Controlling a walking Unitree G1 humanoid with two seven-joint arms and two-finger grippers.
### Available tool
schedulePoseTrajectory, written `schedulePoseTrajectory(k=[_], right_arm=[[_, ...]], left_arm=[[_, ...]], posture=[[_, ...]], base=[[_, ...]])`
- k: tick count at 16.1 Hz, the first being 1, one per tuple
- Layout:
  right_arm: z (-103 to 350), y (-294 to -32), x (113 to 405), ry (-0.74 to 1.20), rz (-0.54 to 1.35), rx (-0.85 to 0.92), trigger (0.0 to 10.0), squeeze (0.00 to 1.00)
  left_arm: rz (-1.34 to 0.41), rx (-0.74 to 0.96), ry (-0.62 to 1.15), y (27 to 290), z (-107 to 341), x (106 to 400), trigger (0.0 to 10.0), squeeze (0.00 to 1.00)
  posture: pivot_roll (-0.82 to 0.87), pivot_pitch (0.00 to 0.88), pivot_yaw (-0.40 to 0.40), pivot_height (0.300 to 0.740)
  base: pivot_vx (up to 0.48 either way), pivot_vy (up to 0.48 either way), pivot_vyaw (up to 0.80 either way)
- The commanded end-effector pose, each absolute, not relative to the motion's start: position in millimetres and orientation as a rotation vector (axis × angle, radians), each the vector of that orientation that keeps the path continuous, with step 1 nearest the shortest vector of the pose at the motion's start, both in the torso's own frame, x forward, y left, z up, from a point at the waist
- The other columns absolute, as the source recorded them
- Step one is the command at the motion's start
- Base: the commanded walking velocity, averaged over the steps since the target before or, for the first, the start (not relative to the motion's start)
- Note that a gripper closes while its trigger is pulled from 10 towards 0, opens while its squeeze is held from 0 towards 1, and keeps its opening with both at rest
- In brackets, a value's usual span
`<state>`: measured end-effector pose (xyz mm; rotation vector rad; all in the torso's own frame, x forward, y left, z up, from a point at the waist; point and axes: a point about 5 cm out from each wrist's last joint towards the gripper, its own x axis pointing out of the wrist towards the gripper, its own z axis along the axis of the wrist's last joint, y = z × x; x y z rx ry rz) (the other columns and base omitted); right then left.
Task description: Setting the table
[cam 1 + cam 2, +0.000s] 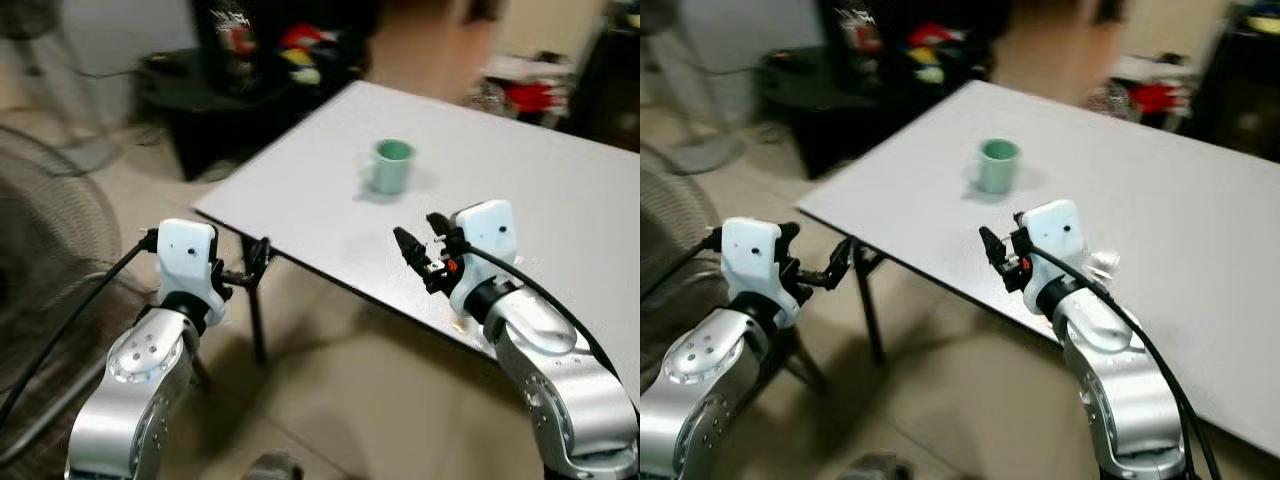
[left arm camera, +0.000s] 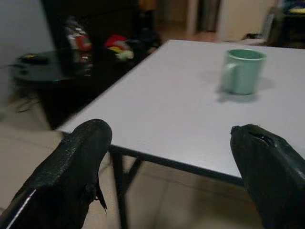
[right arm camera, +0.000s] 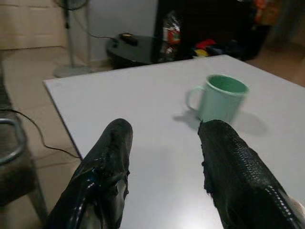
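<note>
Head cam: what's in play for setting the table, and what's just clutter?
In play:
- green mug, upright on the white table
- right claw, open, over the table's near edge
- left claw, open, off the table's corner

Clutter:
- black low table
- standing fan
- red and yellow items

mug (image 1: 392, 165): pale green, plain, with a loop handle
state: upright, mouth open upward; the inside is too blurred to read
pose: handle turned toward the desk's left corner, as the right wrist view shows
place: stands on the desk (image 1: 560, 210), well in from every edge, nearer the left corner than the far side
shadow: a soft grey patch on the desktop just beside its base
desk: white flat top with a thin dark edge, set cornerwise to the robot, on dark legs
desk corner: the left corner points out over the tiled floor
desk top: bare around the mug on all sides
</note>
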<state>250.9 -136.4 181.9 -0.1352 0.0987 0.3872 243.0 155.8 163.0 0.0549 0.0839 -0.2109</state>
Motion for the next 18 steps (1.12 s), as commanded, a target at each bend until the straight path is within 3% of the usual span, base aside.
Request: schedulePoseTrajectory(k=[1, 10, 18], right_arm=[[184.8, -134.5, 252.1, 0.093, 0.398, -0.123, 10.0, 0.0], [173.9, -124.0, 242.8, 0.127, 0.455, -0.088, 10.0, 0.0], [157.8, -130.5, 246.3, 0.2, 0.439, 0.006, 10.0, 0.0]], left_arm=[[-0.215, 0.07, 0.084, 154.7, 164.1, 243.9, 10.0, 0.0], [-0.192, 0.085, 0.082, 160.2, 165.8, 237.6, 10.0, 0.0], [-0.162, 0.124, 0.086, 164.4, 161.4, 230.6, 10.0, 0.0]], posture=[[0.13, 0.0, -0.02, 0.74], [0.15, 0.0, -0.003, 0.74], [0.17, 0.0, -0.01, 0.74]], base=[[0.0, 0.0, 0.8], [0.0, 0.0, 0.8], [0.0, 0.0, 0.8]])
